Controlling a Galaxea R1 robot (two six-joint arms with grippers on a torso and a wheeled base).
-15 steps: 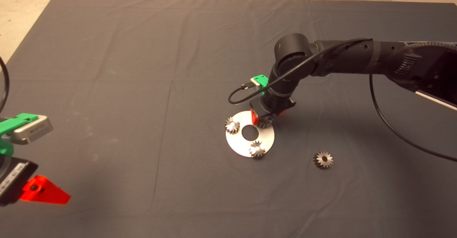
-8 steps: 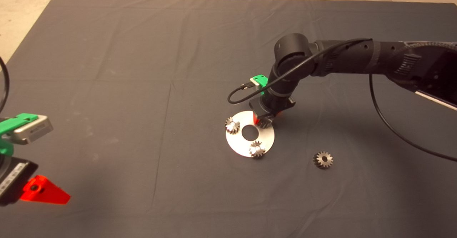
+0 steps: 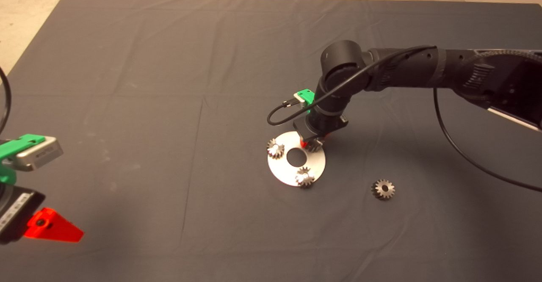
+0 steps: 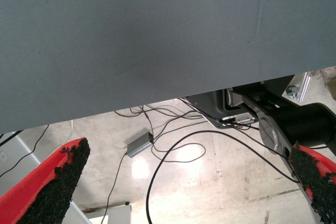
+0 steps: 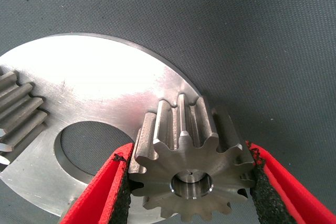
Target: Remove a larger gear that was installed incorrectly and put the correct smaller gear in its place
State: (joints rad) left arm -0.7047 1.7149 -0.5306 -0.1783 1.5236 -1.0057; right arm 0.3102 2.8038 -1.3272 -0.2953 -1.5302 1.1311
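Note:
The larger gear (image 5: 191,156), a silver straight-toothed spur gear, sits at the far right rim of the round silver plate (image 3: 316,163). My right gripper (image 3: 312,141) stands over it. In the right wrist view its two black pads (image 5: 122,192) press both sides of the gear. I cannot tell whether the gear is off the plate. The smaller gear (image 3: 383,189), dark-faced with a round bore, lies alone on the mat to the right of the plate. My left gripper (image 3: 51,230) is parked open at the lower left edge.
Two shinier gears (image 3: 275,149) (image 3: 305,177) stand on the plate around its centre hole (image 3: 296,158). The right arm's black cable (image 3: 279,114) loops above the plate. The left wrist view shows the mat's edge and floor cables (image 4: 157,156).
My right arm has shifted slightly to the left and the red fingers have closed in on the larger gear. The other gears and the left arm have not moved.

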